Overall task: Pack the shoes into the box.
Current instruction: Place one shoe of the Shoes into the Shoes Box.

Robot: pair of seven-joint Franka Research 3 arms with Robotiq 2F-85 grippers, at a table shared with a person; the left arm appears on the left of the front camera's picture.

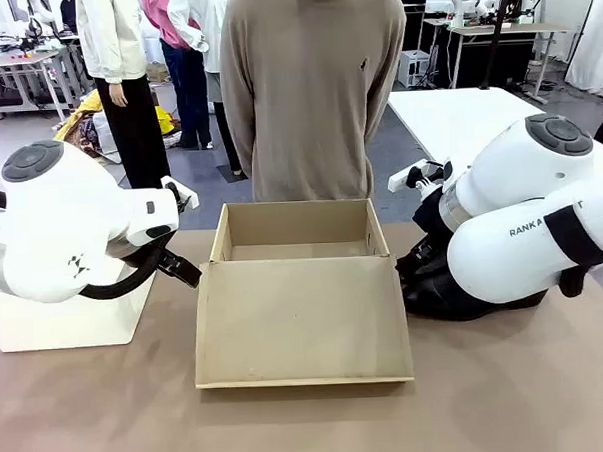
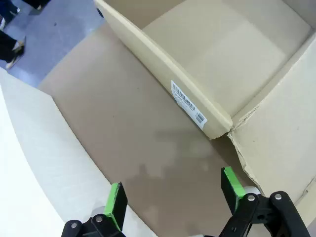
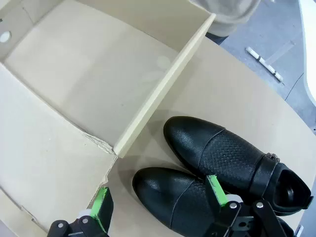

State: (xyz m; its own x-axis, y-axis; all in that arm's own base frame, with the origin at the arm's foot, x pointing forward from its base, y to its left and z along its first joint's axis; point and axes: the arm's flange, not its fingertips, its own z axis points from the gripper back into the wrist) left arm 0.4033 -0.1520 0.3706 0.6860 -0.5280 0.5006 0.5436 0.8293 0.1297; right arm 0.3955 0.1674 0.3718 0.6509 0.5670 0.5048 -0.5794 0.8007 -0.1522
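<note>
Shoes beside box, right wrist view; barcode label, left wrist.

Left pincer low over table, jaws angled toward box. Box just right of pincer, lid flap folded down toward camera. White bin left of pincer. Shoes beyond box from pincer, partly hidden by right arm. Person behind box.

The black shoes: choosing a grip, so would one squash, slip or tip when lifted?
Probably firm: the shoes keep a rounded shape standing free. The smooth, glossy toe leather may slip in a pinch; the textured panel looks grippier.
</note>
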